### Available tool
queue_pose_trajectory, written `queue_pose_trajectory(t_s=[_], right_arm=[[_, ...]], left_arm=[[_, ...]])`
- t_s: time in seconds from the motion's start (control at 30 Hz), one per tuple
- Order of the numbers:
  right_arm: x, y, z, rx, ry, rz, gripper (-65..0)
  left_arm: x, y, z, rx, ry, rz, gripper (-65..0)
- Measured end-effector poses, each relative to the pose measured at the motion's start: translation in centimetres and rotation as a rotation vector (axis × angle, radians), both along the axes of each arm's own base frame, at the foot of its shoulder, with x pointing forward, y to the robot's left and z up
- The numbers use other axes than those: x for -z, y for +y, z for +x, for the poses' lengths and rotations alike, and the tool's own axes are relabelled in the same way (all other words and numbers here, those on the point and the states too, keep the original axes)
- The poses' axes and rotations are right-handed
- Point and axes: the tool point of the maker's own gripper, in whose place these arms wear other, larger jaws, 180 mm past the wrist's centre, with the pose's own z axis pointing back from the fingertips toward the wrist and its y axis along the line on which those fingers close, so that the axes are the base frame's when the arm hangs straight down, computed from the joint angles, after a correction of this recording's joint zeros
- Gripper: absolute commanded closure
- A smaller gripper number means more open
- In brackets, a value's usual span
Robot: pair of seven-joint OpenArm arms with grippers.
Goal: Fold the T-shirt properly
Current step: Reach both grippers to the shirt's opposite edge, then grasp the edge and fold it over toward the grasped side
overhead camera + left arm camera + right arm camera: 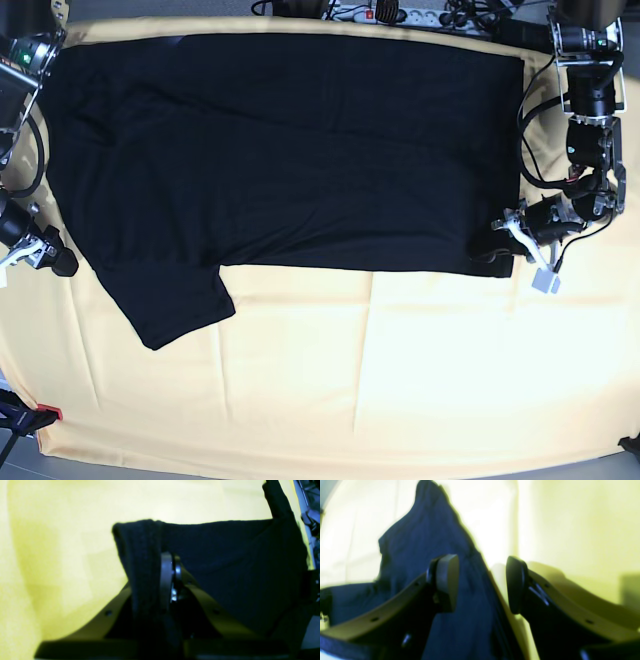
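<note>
Your left pincer [172, 580] is clamped on a bunched fold of the T-shirt [290, 150], its two pads pressed together on the black cloth in the left wrist view. From the base camera you see that pincer [497, 243] low at the garment's near corner on that view's right, where the hem meets the pale yellow cloth [400, 380] covering the bench.

Your right pincer [482, 583] stands with its jaws well apart, nothing between the pads; the T-shirt [420, 555] rises in a dark, blue-tinged peak just behind the pad on the view's left, though whether it touches is unclear in the blur. In the base view that pincer [55, 260] sits at the picture's left edge, just beside the cloth's border.

The T-shirt lies spread flat across the far half of the bench, plain black side up, broad and roughly rectangular, with soft creases near its left end. One short sleeve [165, 300] juts toward you at the lower left, angled away from the straight hem. Cables and a power strip [390, 12] line the bench's far edge.
</note>
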Motion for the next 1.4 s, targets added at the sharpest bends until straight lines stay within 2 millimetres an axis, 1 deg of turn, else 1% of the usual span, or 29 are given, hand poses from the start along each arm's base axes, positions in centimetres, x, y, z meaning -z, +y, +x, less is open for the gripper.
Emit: queue_pose_trajectory(t_s=[0.07,0.13,0.17,0.27,0.4,0.47,0.5,0.53,0.6,0.63,0.73,0.83,0.93,1.0,1.07,1.13,1.23,1.33,1.4], right_arm=[[0.4,0.0,0.7,0.021,0.009,0.053,-31.9],[1.4,0.5,0.7,0.016,0.037,0.081,-31.9],[2.0,1.1,0.5,0.001,0.052,0.086,-31.9],[2.8,3.0,0.6,-0.059,0.073,0.084,-31.9],[3.8,6.6,0.8,-0.155,0.09,0.09,-31.8],[3.9,7.2,1.1,-0.165,0.08,0.085,-30.0],[3.9,7.2,1.3,-0.162,0.073,0.08,-26.2],[3.9,7.0,1.3,-0.153,0.071,0.072,-20.5],[4.0,6.8,1.4,-0.146,0.069,0.065,-6.2],[3.8,6.8,1.6,-0.145,0.065,0.064,-0.3],[3.1,6.7,2.3,-0.158,0.066,0.044,0.0],[2.6,6.6,3.1,-0.17,0.067,0.012,0.0],[1.3,6.1,4.6,-0.172,0.039,-0.037,0.0],[-0.4,6.1,6.1,-0.173,0.001,-0.051,0.0],[-2.0,6.1,7.3,-0.173,-0.039,-0.054,0.0],[-2.5,6.3,7.5,-0.182,-0.044,-0.053,0.0],[-1.9,6.6,6.8,-0.217,-0.005,-0.075,0.0],[-2.0,6.7,6.1,-0.242,-0.017,-0.112,0.0],[-2.5,6.6,5.3,-0.261,-0.045,-0.147,0.0]], left_arm=[[0.0,0.0,0.0,0.0,0.001,-0.001,0.0],[0.0,0.0,0.0,0.0,0.001,0.0,0.0],[0.0,0.0,-0.1,0.0,0.001,0.0,0.0],[0.0,0.0,0.0,0.0,0.001,0.0,0.0],[0.0,0.0,0.0,0.0,0.001,0.0,0.0],[0.0,0.0,-0.1,0.0,0.001,0.0,0.0],[0.0,0.0,0.0,0.0,0.001,0.0,0.0],[0.0,0.0,0.0,0.0,-0.001,-0.001,0.0],[-0.2,0.0,0.2,0.0,-0.023,0.0,0.0],[-0.4,-0.1,0.2,0.009,-0.04,0.0,0.0],[-0.7,0.0,0.6,0.012,-0.047,0.008,0.0],[-1.5,0.3,1.9,0.016,-0.077,0.052,0.0],[-3.5,0.9,4.2,-0.008,-0.166,0.099,0.0],[-5.1,1.1,5.6,-0.021,-0.219,0.113,0.0],[-6.5,1.0,6.5,-0.011,-0.258,0.113,0.0],[-7.5,0.4,6.7,0.031,-0.288,0.101,0.0],[-7.9,-1.0,5.7,0.113,-0.299,0.051,0.0],[-7.7,-1.5,4.8,0.14,-0.254,0.002,0.0],[-8.4,-1.3,4.1,0.143,-0.251,-0.056,0.0]])
